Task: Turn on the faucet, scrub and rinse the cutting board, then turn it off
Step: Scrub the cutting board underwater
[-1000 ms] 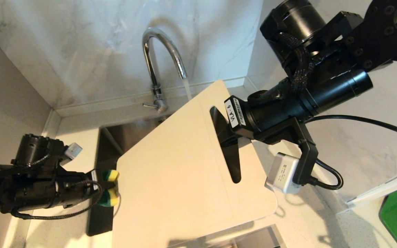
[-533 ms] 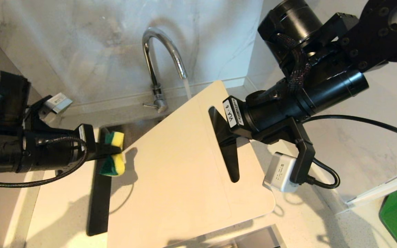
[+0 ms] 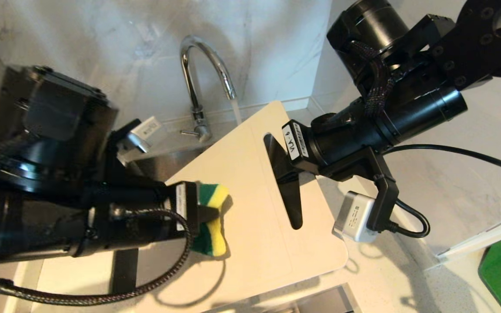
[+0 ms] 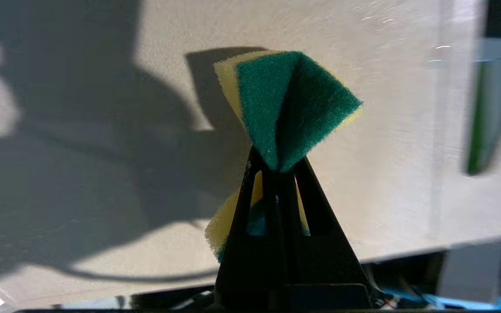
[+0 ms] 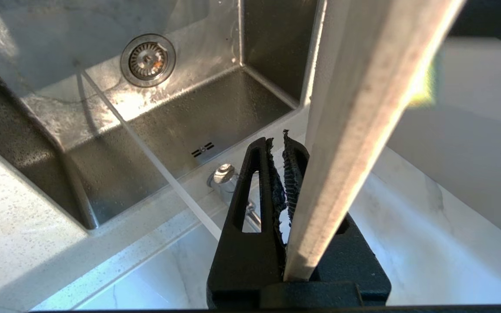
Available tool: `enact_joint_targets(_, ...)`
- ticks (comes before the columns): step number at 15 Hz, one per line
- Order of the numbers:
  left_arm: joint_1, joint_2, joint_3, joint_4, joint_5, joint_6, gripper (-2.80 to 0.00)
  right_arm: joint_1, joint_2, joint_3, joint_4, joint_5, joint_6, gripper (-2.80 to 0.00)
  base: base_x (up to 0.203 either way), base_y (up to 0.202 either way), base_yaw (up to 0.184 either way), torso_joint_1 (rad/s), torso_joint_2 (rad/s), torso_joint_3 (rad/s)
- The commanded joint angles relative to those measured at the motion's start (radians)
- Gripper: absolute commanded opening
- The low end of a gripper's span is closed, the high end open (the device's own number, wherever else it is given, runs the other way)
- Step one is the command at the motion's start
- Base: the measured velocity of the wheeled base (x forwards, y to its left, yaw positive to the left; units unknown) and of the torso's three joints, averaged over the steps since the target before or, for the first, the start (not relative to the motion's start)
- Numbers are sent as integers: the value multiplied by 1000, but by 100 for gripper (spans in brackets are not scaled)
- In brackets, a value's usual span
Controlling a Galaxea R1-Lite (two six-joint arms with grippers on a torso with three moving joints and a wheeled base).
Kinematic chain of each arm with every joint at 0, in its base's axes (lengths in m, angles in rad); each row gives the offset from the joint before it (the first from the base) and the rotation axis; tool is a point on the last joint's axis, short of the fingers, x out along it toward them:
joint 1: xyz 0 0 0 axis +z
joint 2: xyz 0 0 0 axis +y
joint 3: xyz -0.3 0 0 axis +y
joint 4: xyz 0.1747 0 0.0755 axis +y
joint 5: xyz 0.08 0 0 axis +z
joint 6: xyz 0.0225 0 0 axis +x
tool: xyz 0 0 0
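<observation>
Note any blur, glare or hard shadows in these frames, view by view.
Head view: the left arm's housing is smeared, and the sponge throws a soft shadow on the board. Left wrist view: the arm's shadow darkens much of the board, and its far edge is streaked. Right wrist view: glare on the sink floor; the board's edge looms soft and close.
</observation>
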Motion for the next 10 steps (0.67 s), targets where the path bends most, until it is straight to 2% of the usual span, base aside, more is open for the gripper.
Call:
enact_joint_targets(1,-26,99,7,-2,47,-5,-280,1,-6,1,5,2,-16,-280,0,0,0,0,0,0)
enact_joint_targets(3,-14,96,56,-24,50,-9,-280,1,-16,1,5,2,-16,-280,0,0,0,0,0,0)
enact_joint_targets(10,85,42,359,-252,53,-11,-280,2,-22,6,7,5,-16,-280,0,0,0,0,0,0)
